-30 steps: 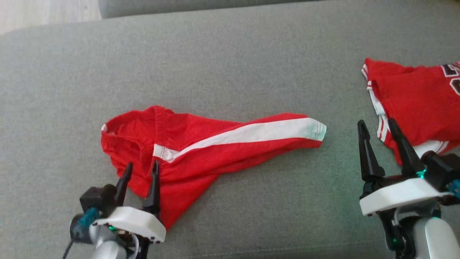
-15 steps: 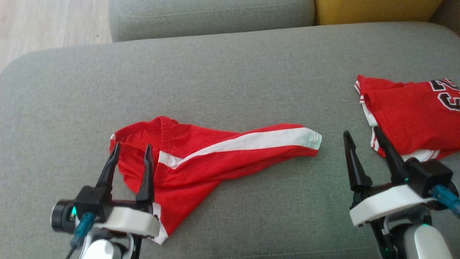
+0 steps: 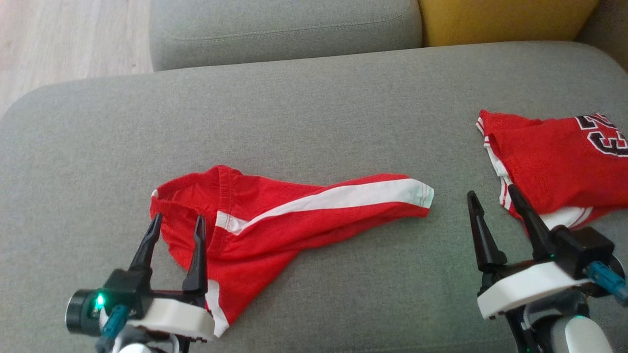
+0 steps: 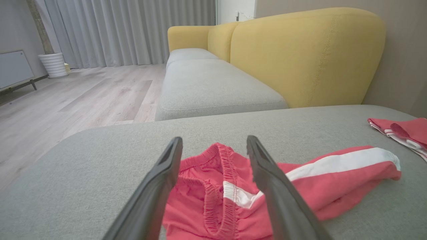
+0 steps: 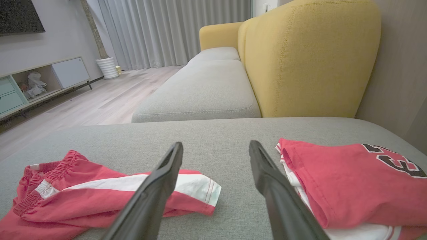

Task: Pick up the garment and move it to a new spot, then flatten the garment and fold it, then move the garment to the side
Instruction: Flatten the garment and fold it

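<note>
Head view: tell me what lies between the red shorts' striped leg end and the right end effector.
Bare grey cushion alone, between the red shorts and the right end effector; the head view shows it.

This is a home living room. A long sofa (image 5: pixel 200 83) with grey seats and a yellow back (image 5: pixel 310 60) runs toward floor-length grey curtains (image 5: pixel 173 30). The floor (image 4: pixel 83 96) is pale wood planks. Along one wall stands a low cabinet (image 5: pixel 40 80) with drawers and an open shelf, a dark screen (image 5: pixel 20 15) above it, and a white ribbed pot (image 5: pixel 107 67) near the curtains. Red shorts (image 3: pixel 274 220) and a red jersey (image 3: pixel 554 162) lie on a grey cushion (image 3: pixel 314 122).
</note>
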Robot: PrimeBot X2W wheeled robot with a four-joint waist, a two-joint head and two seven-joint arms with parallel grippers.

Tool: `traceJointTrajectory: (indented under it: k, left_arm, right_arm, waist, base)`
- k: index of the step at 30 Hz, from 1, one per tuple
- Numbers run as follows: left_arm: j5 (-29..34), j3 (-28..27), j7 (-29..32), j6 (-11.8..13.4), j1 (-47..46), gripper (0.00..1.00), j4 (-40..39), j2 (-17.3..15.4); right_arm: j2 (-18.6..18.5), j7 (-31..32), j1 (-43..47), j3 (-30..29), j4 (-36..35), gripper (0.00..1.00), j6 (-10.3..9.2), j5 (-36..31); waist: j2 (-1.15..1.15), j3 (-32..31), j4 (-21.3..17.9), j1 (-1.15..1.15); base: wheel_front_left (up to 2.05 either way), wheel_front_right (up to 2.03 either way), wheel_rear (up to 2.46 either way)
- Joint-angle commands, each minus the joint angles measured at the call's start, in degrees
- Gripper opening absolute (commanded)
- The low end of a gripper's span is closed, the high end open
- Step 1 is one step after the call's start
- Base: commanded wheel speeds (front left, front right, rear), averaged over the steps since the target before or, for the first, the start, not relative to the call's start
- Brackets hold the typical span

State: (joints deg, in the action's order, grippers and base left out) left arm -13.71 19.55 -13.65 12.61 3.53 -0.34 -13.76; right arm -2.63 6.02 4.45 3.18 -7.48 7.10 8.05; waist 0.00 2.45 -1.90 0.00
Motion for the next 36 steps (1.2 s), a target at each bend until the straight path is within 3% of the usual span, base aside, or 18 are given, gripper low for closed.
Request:
traceJointTrajectory:
  k: [1, 17, 26, 34, 35, 36]
  left_arm:
    - [0.1, -2.2, 0.0, 0.4, -1.5, 1.0, -2.1, -1.1]
    - [-1.3, -1.3, 1.2, -0.1, -2.7, 1.0, -0.8, -0.6]
    - [-6.3, 2.6, 7.8, -8.4, -13.6, 1.0, 10.8, 1.6]
    - [-9.3, 2.3, 10.2, -11.2, -18.4, 0.98, 20.7, 2.2]
    - [-9.4, 2.4, 10.3, -11.3, -18.6, 0.48, 21.1, 2.3]
    - [-9.4, 2.5, 10.2, -11.4, -18.8, 0.07, 21.4, 2.2]
  right_arm:
    - [-0.4, 0.1, -1.0, 1.4, -2.4, 1.0, 0.39, -0.2]
    - [-0.3, 0.5, -1.1, 0.8, -2.6, 1.0, 0.39, 0.3]
    - [-0.3, 0.8, -2.9, 1.7, -2.3, 1.0, 0.39, 0.8]
    - [-0.3, 0.4, -3.5, 1.5, -1.5, 1.0, 0.39, 1.2]
    - [-0.3, 0.4, -3.5, 1.4, -1.4, 1.0, 0.39, 1.2]
    - [-0.3, 0.3, -3.5, 1.4, -1.4, 1.0, 0.39, 1.3]
  waist:
    - [0.0, 0.1, 0.1, 0.0]
    - [0.0, 0.8, 0.9, 0.0]
    - [0.0, 4.7, 0.4, 0.0]
    - [0.0, 6.5, -0.9, 0.0]
    - [0.0, 6.6, -1.0, 0.0]
    - [0.0, 6.8, -1.1, 0.0]
  base:
    - [0.0, 0.0, 0.0]
    - [0.0, 0.0, 0.0]
    - [0.0, 0.0, 0.0]
    - [0.0, 0.0, 0.0]
    - [0.0, 0.0, 0.0]
    - [0.0, 0.0, 0.0]
